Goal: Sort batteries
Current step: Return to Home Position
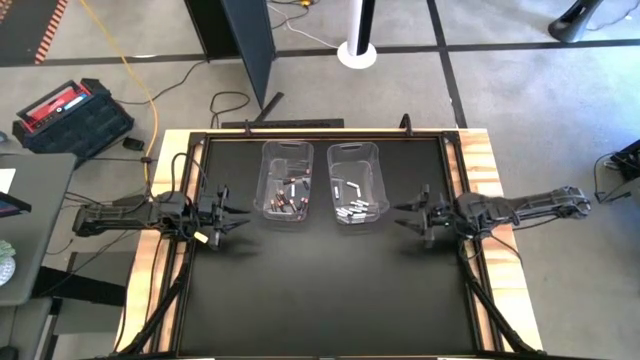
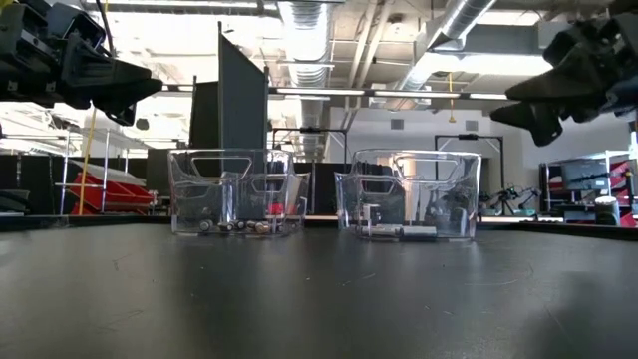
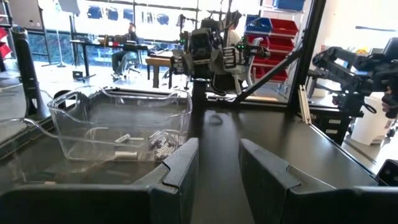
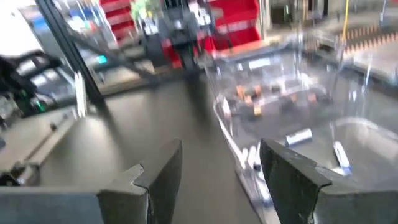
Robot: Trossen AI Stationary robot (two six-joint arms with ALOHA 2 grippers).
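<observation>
Centrally on tabletop point(image 1: 330, 290): left bin point(image 1: 266, 172) holding dark batteries point(image 1: 288, 196), right bin point(image 1: 382, 175) holding white batteries point(image 1: 356, 210). Flanking them, left hand point(image 1: 238, 216) and right hand point(image 1: 403, 215), both open, empty.

A black surface point(image 1: 320, 290) lies under the left fingers point(image 3: 180, 168) and right fingers point(image 4: 292, 174). On the floor behind the left fingers sits a red and black box point(image 1: 70, 112) by a yellow cord point(image 1: 135, 75). A person point(image 3: 127, 40) sits far ahead of those fingers.
</observation>
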